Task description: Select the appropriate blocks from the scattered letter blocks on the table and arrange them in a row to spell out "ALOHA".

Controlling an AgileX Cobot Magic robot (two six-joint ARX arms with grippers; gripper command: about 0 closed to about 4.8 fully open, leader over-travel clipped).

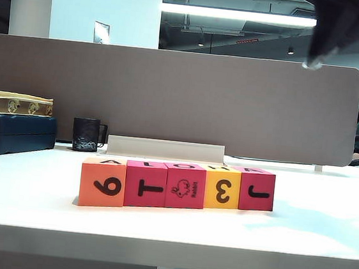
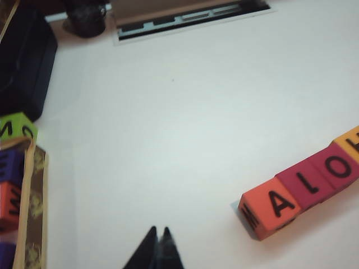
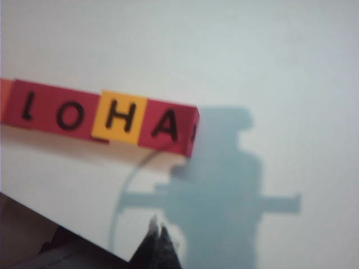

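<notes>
Five blocks stand touching in a row on the white table [image 1: 312,219]: orange 6 [image 1: 101,184], pink-red T [image 1: 145,183], pink-red rabbit [image 1: 185,185], yellow 3 [image 1: 222,188], pink-red J [image 1: 257,189]. Their tops read A [image 2: 275,210], L [image 2: 307,185], O [image 3: 67,115], H [image 3: 119,117], A [image 3: 167,128]. My left gripper [image 2: 159,231] is shut and empty, high over bare table well off the orange end. My right gripper [image 3: 157,224] is shut and empty too, near the table's front edge beyond the J end. It shows as a dark blur [image 1: 314,62] at the exterior view's top right.
A grey-brown divider panel [image 1: 170,98] closes the back, with a white strip [image 1: 165,149] and a black mug [image 1: 86,134] before it. At far left sit a dark box [image 1: 12,133], a gold-patterned box [image 2: 31,213] holding blocks, and a lime-green cube [image 2: 17,128].
</notes>
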